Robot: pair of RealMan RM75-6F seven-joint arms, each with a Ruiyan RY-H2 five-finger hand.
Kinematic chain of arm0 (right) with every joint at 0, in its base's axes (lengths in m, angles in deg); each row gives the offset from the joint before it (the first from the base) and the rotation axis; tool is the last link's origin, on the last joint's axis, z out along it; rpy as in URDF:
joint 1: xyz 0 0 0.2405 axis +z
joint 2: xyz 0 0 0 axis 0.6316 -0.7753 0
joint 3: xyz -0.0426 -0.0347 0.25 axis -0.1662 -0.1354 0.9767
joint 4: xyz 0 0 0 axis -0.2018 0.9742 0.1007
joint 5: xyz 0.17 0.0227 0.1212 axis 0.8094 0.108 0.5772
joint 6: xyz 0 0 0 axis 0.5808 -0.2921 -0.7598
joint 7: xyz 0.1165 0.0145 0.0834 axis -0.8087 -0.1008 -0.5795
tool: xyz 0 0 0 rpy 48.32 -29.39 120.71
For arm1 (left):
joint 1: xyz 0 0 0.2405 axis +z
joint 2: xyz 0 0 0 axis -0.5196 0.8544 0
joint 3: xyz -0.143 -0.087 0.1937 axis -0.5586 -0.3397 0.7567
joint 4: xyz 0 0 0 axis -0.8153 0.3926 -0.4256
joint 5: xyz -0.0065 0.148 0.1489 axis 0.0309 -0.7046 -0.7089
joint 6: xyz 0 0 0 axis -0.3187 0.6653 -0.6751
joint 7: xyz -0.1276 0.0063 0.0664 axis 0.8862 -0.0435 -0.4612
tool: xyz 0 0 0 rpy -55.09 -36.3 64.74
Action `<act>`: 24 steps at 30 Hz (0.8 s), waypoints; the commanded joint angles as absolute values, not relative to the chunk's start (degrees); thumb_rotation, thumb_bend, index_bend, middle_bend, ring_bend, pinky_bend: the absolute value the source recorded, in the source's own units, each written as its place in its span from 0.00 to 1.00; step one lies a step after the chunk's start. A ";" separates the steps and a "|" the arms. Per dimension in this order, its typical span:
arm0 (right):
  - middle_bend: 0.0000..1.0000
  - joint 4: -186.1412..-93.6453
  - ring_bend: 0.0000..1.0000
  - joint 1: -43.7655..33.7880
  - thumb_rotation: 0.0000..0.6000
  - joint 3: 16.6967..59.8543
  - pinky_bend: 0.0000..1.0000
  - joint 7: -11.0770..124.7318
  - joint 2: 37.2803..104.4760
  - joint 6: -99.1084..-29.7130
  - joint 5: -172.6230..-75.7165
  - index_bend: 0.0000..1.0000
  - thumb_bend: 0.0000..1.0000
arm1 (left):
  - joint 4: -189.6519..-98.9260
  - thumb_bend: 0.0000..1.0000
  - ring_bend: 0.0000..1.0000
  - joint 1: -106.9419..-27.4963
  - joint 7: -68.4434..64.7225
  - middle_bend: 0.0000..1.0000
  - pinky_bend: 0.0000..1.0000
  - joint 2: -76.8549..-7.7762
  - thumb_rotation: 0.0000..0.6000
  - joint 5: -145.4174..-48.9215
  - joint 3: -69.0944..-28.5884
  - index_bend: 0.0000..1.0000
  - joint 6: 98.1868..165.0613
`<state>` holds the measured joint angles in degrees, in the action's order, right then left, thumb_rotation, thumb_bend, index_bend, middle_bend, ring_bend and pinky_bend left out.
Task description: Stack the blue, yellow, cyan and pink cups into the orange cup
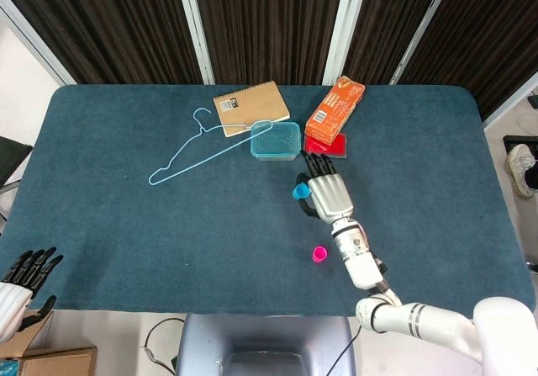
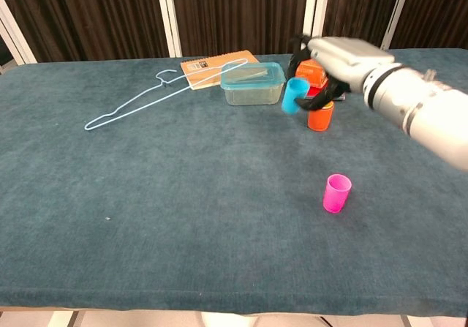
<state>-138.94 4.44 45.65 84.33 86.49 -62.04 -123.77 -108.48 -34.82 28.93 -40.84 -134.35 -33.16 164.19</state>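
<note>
My right hand (image 1: 330, 196) (image 2: 342, 54) grips the cyan cup (image 1: 300, 192) (image 2: 295, 95) and holds it in the air, tilted, just left of and above the orange cup (image 2: 319, 116). In the head view the hand covers the orange cup. The pink cup (image 1: 319, 254) (image 2: 337, 193) stands upright on the blue cloth, nearer the front edge and apart from the hand. No separate blue or yellow cup shows in either view. My left hand (image 1: 25, 277) hangs off the table's front left corner, fingers spread and holding nothing.
Behind the orange cup lie a clear teal container (image 1: 276, 140), an orange box (image 1: 334, 109) on a red flat pad (image 1: 326, 147), a brown notebook (image 1: 250, 107) and a light blue wire hanger (image 1: 202, 149).
</note>
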 commanded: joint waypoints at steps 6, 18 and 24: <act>0.03 -127.19 0.00 7.35 1.00 48.84 0.13 87.02 89.96 -60.08 -117.35 0.63 0.51 | -108.61 0.42 0.00 -34.96 28.67 0.00 0.08 -40.88 1.00 -134.43 -33.01 0.00 163.67; 0.03 -122.93 0.00 8.34 1.00 47.99 0.13 88.42 92.30 -57.15 -115.14 0.50 0.51 | -108.71 0.42 0.00 -35.08 28.79 0.00 0.08 -40.80 1.00 -134.01 -33.28 0.00 163.16; 0.00 -131.60 0.00 5.41 1.00 46.38 0.08 86.32 86.94 -57.71 -116.85 0.17 0.51 | -108.53 0.42 0.00 -34.95 29.23 0.00 0.08 -40.74 1.00 -133.94 -33.34 0.00 163.41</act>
<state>-127.15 7.22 47.41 88.53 89.80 -56.86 -114.91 -108.54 -34.96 29.21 -40.74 -133.93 -33.34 163.40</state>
